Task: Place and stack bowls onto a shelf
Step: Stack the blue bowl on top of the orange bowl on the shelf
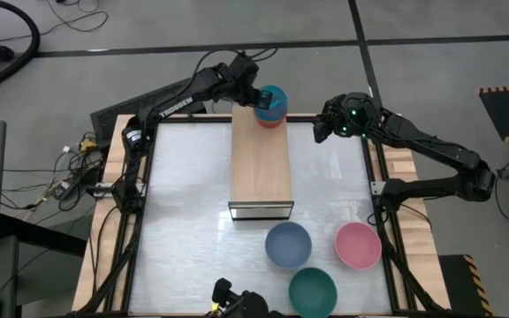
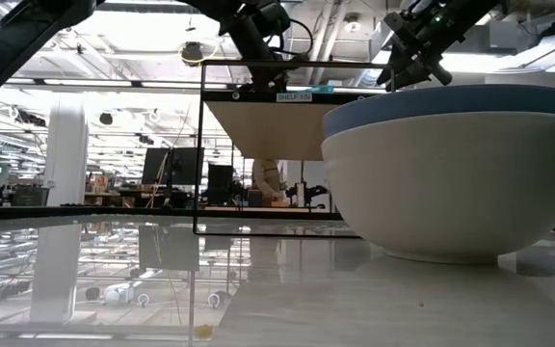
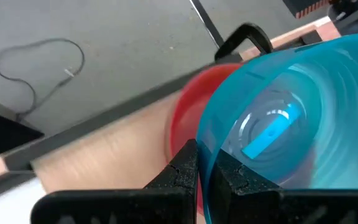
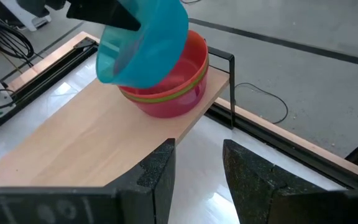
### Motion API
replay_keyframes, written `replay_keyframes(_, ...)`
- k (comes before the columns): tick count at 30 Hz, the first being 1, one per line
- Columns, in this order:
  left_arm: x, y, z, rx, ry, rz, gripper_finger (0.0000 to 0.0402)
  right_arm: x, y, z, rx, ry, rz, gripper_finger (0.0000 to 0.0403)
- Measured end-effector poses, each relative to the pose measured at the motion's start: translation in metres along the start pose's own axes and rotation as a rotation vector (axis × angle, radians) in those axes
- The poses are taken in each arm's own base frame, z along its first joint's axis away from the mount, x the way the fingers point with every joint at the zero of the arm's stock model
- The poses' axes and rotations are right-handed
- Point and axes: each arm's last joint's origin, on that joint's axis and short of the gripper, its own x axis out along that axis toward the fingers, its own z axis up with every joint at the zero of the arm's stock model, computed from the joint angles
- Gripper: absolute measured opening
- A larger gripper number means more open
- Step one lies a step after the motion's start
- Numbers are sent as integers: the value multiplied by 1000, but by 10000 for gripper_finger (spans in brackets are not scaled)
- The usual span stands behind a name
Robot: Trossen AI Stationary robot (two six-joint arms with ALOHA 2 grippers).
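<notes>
Three larger bowls wait on the table in the lower right of the high view: the grey-blue bowl (image 1: pixel 288 245), the pink bowl (image 1: pixel 358 245) and the dark green bowl (image 1: pixel 313 291), well apart from the stack. At the upper middle of that view, the left gripper (image 1: pixel 256 98) pinches the rim of the cyan bowl (image 4: pixel 143 38), one finger inside and one outside, and holds it tilted over the red bowl (image 4: pixel 173 84) on the far end of the shelf (image 1: pixel 260 168). The tilt probably helps it slide into the nest. A lime green bowl (image 4: pixel 160 98) peeks out as a thin rim beneath the red one. The bowls look like smooth, glossy plastic; the shelf is pale, matt wood. The right gripper (image 4: pixel 194 165), fingers spread and holding nothing, hovers beside the shelf at the upper right.
</notes>
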Motion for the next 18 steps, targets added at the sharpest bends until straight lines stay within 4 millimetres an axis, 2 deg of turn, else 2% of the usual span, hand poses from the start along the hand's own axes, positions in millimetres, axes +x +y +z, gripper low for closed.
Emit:
replay_keyframes(14, 0, 1, 1, 46, -18, 18, 1, 0, 0, 0, -1, -1, 0, 161)
replay_keyframes(18, 0, 0, 2, 51, -32, 12, 15, 0, 0, 0, -1, 2, -1, 161)
